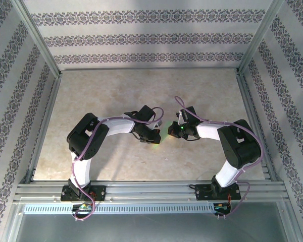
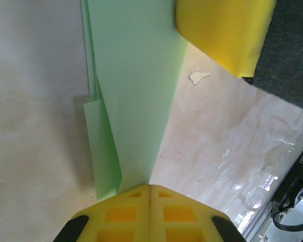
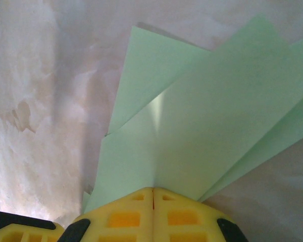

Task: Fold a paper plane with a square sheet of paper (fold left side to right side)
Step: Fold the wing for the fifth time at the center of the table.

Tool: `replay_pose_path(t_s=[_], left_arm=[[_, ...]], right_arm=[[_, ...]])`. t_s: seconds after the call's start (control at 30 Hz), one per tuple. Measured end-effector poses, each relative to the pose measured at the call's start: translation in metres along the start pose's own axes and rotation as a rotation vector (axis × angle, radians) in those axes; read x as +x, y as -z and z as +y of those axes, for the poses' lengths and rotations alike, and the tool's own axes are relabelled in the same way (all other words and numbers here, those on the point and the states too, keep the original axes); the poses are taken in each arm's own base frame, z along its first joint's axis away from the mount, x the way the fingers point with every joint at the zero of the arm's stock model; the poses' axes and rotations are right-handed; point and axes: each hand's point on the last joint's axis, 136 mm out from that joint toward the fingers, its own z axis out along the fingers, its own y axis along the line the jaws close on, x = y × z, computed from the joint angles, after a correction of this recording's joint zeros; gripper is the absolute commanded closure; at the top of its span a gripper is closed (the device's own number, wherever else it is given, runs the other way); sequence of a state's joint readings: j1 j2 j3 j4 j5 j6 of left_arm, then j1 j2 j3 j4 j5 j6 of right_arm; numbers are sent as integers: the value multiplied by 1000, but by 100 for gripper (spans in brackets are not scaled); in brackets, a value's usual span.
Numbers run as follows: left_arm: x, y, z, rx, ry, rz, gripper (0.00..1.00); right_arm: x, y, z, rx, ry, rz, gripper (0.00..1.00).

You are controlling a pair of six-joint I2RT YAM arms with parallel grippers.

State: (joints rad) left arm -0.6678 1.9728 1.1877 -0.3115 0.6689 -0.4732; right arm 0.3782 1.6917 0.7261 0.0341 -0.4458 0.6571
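At the middle of the surface (image 1: 116, 85): both arms lean inward in the top view and their wrists come close together.
Paper plane (image 2: 136, 91), position: held between the two wrists. In the left wrist view it runs from bottom centre to the top edge of the frame.
Left fingers (image 2: 126, 212): clenched on the narrow lower end of the paper plane, bottom centre of the left wrist view.
Right fingers (image 3: 126, 217): clenched on the other end, bottom centre of the right wrist view. One of them also appears as a yellow pad at the upper right of the left wrist view, against the paper's edge.
Contact with surface: a shadow lies left of the paper. Whether it rests there or hangs just above cannot be told.
Appearance: pale green, plain and unmarked, with straight edges. Several layers fan out at slightly different angles, and a soft crease rises from the right fingers.
Handling, judged: very light and thin, limp across the flat, stiffer along the folds. It would crease and tear readily, and the smooth layers may slide over one another.
Where to hold, judged: on the stacked folds near the centre crease, pinching all layers together, not on a single loose flap.
Risk, judged: pulling the ends apart or twisting could tear or buckle it.
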Motion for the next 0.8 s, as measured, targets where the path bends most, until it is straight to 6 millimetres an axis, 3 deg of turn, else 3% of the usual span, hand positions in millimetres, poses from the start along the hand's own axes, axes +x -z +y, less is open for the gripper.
replay_pose_path(t_s=[0.53,0.8], left_arm=[[4,-5,6,-7,-3,6,100],[4,-5,6,5,-16,-4,100]], right_arm=[[0,1,3,5,7,9,100],[-4,23,20,-24,49,-41,100]])
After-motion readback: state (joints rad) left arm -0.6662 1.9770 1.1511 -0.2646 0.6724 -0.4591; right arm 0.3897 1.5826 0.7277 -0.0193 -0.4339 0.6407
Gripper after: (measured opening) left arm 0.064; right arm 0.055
